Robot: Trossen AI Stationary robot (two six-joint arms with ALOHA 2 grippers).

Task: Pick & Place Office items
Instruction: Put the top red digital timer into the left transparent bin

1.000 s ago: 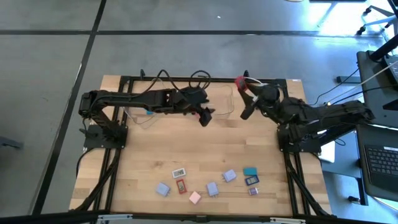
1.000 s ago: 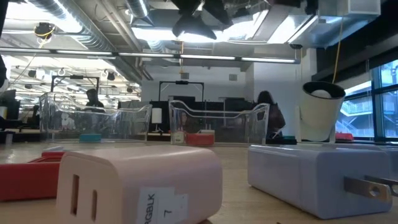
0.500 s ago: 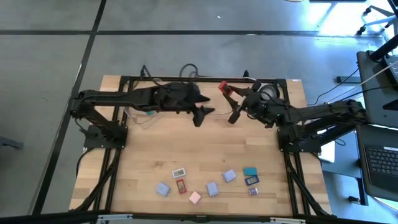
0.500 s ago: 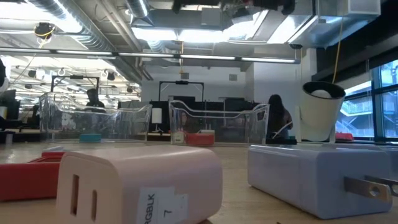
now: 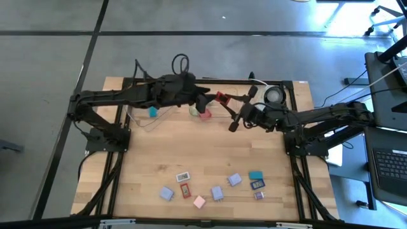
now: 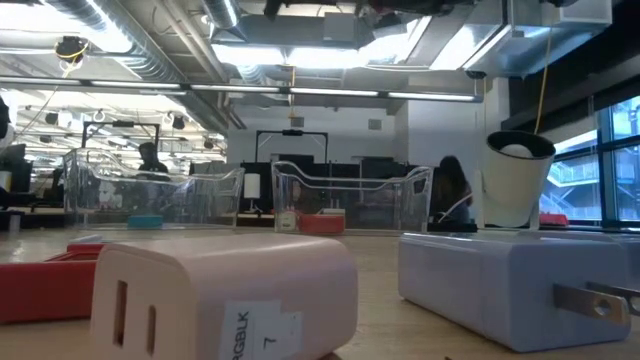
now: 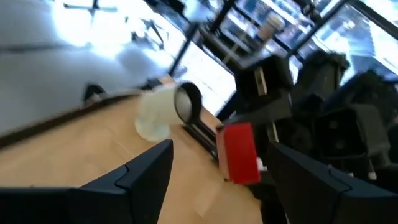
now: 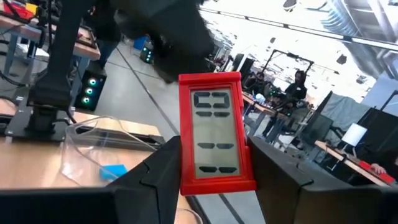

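Note:
My right gripper (image 8: 217,177) is shut on a red-framed block with a grey display (image 8: 216,132), held in the air over the far middle of the table (image 5: 221,97). My left gripper (image 7: 222,147) faces it from the table's left, open. The red block (image 7: 239,152) shows between the left fingers without touching them. Several more small blocks lie flat near the front edge: white (image 5: 183,177), red (image 5: 185,190), lavender-blue (image 5: 167,193), pink (image 5: 199,202) and teal (image 5: 255,175). The low view shows the pink block (image 6: 220,300) and a lavender-blue one (image 6: 510,285) up close. My right gripper pinches the red-framed block between its two fingers, one on each long side of the frame near its lower end (image 8: 185,171). The fingers come in about level from the table's right. The block stands upright between them, display toward the wrist camera, lifted clear of the table.
Two clear trays (image 6: 150,195) (image 6: 350,190) stand along the far edge, holding a teal block (image 5: 152,112) and green and pink pieces (image 5: 198,113). A round white object with a dark centre (image 5: 273,95) sits at the far right. The wooden middle of the table (image 5: 203,146) is bare.
My right gripper has carried the red block toward the table's left and slightly down, rolling its wrist as it went. My left gripper has risen and drawn toward the far edge, rolling too, and now faces the red block. Its fingers have stayed open.

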